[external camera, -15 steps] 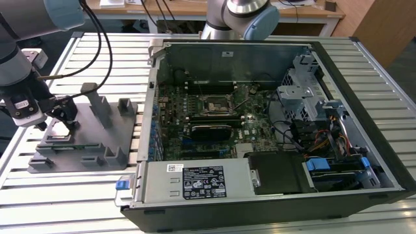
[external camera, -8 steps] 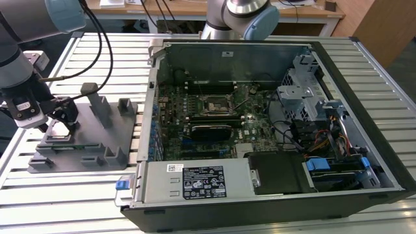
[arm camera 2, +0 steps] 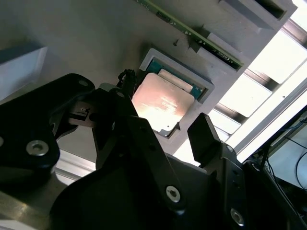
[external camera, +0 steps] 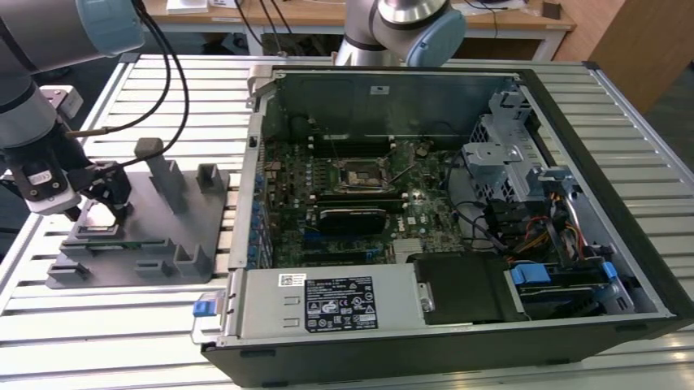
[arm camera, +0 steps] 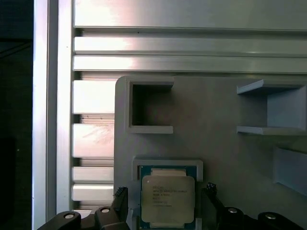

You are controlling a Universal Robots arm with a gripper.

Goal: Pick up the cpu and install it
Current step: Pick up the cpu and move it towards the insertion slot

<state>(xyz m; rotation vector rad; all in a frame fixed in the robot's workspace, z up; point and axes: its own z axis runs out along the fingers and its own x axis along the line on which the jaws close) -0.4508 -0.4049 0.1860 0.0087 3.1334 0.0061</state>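
Fingers spread, straddling the cpu in its grey fixture pocket on the table. Looks light, stiff, fragile underneath, so I'd pinch opposite edges only.

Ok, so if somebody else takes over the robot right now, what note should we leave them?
Pincer: open, one finger on each side of the cpu, with nothing gripped.
The cpu lies flat in its pocket in the grey fixture, at the exterior view's left of the open computer case.
Done: the pincer is lined up over the cpu.
Left: the cpu is not yet gripped, lifted, or set in the socket inside the case.
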